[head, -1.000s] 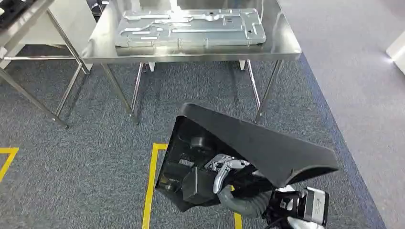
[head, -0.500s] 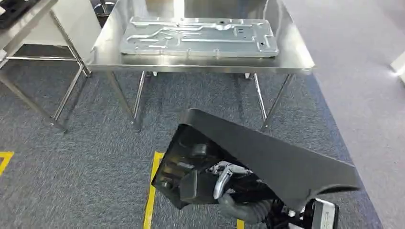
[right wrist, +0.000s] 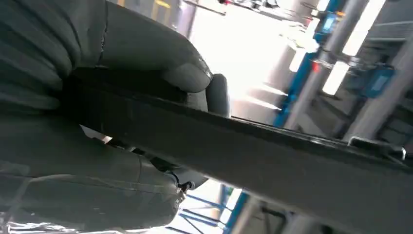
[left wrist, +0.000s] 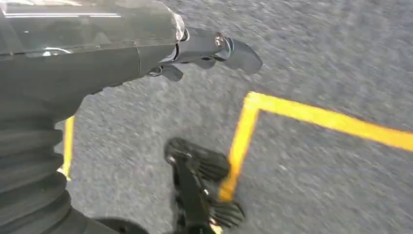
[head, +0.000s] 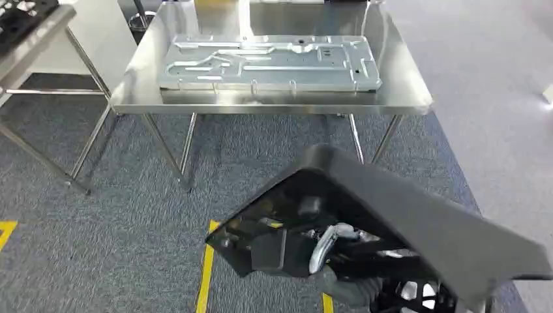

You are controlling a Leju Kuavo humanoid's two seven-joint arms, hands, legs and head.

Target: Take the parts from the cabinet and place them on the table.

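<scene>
A large black moulded part (head: 398,218) hangs tilted low in the head view, above the carpet and short of the steel table (head: 407,98). My right hand (right wrist: 146,92) grips its edge (right wrist: 272,146), thumb on one side and fingers on the other. In the head view the part partly covers that hand, and its silver fingers and the grey ribbed wrist (head: 342,287) show beneath it. A silver pressed metal plate (head: 267,62) lies flat on the table. My left hand (left wrist: 204,48) hangs over the carpet with its fingers stretched out and nothing in them.
Thin steel legs (head: 169,143) stand under the table. A second steel table (head: 32,36) with a black tray (head: 19,13) stands at the far left. Yellow tape lines (head: 205,274) mark the grey carpet. Paler floor (head: 495,78) runs along the right.
The whole view has shifted as the camera moved, and the table's front edge now sits lower in the picture. The black part now sits lower and further right, still held.
</scene>
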